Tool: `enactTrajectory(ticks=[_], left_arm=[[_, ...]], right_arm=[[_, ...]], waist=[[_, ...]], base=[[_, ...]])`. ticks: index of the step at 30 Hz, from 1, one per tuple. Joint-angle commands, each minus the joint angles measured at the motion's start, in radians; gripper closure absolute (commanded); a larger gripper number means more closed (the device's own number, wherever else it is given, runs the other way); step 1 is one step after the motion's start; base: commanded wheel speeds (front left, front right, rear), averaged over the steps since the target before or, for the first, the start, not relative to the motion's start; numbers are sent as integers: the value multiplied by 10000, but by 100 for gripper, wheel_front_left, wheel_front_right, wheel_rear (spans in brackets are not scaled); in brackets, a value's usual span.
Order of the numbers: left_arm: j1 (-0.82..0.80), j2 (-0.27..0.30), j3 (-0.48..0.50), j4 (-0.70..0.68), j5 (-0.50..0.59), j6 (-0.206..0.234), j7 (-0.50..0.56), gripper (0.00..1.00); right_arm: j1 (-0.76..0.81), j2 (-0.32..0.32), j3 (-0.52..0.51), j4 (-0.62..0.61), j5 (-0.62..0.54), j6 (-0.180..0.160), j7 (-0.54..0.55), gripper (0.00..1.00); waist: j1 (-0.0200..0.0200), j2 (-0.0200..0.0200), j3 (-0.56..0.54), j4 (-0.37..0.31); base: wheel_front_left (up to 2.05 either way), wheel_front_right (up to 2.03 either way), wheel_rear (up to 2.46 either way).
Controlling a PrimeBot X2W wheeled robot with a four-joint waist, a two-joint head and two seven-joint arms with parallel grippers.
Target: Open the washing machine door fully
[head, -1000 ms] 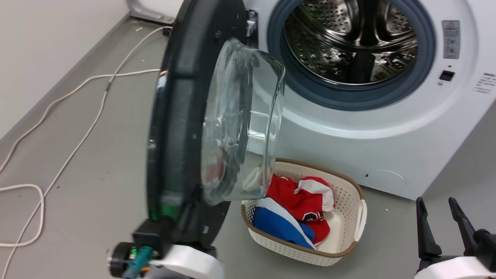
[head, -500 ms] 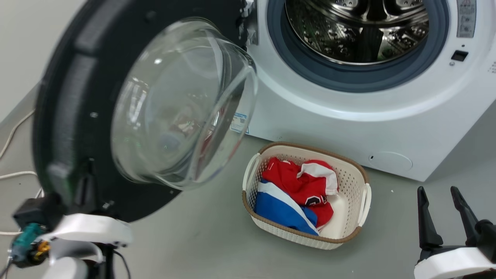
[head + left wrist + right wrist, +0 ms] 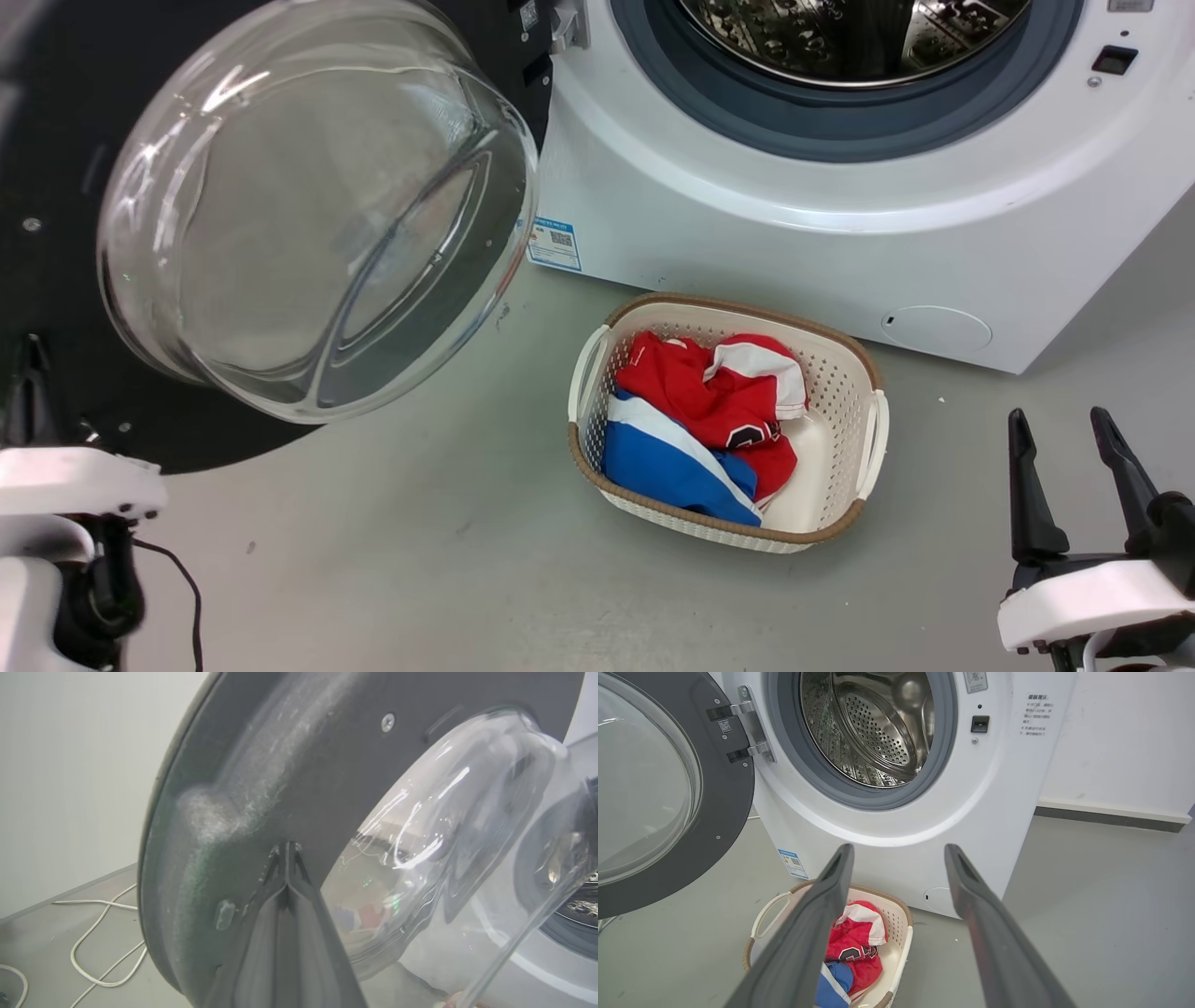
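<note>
Head view: the round, black-rimmed, glass-bowled washing machine door (image 3: pixel 308 215) hangs at nine o'clock of the white front-loading washing machine (image 3: pixel 747 243).
Left wrist view: my left gripper (image 3: pixel 286 851), fingers pressed together, merely rests its tips against the slick rim, so I may skid off.
Right wrist view: my right gripper (image 3: pixel 899 848) is spread, idle.

My left wrist (image 3: pixel 70 481), a white cuff, sits in the lower left corner of the head view, with one dark finger (image 3: pixel 33 373) rising from it. Seen along that arm, my left jaws are pressed together, the two fingers (image 3: pixel 308 952) meeting at their tips with no gap. My right wrist (image 3: pixel 1083 597) hangs low at the right. My right jaws are spread wide, both fingers (image 3: pixel 1027 485) pointing up, the space between them empty.
</note>
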Motion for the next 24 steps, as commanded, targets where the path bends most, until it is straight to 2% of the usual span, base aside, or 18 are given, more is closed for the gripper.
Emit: enactTrajectory(ticks=[1, 7, 13, 17, 24], left_arm=[[-197, 86, 199, 256, -37, -57, -55, 100], [-431, 31, 531, 959, 89, -396, -78, 100], [-72, -305, 574, 780, 638, -500, -84, 100], [372, -516, 422, 365, 1138, -454, -75, 100], [1666, -821, -11, -765, 1817, -130, -51, 100]], right_arm=[[-158, 13, 5, 28, -47, -3, -8, 0], [-253, 13, 40, 194, -50, -3, -107, 0], [-172, 14, 21, 446, 63, -3, -221, 0], [-34, 13, 37, 650, 153, -3, -299, 0], [306, 13, 61, 1021, 373, -3, -464, 0]], waist=[[-1, 0, 57, -35], [-1, 0, 55, -111], [-1, 0, -249, -85], [-1, 0, -620, -40], [-1, 0, -1473, -44]], base=[[0, 0, 0], [0, 0, 0], [0, 0, 0], [0, 0, 0], [0, 0, 0]])
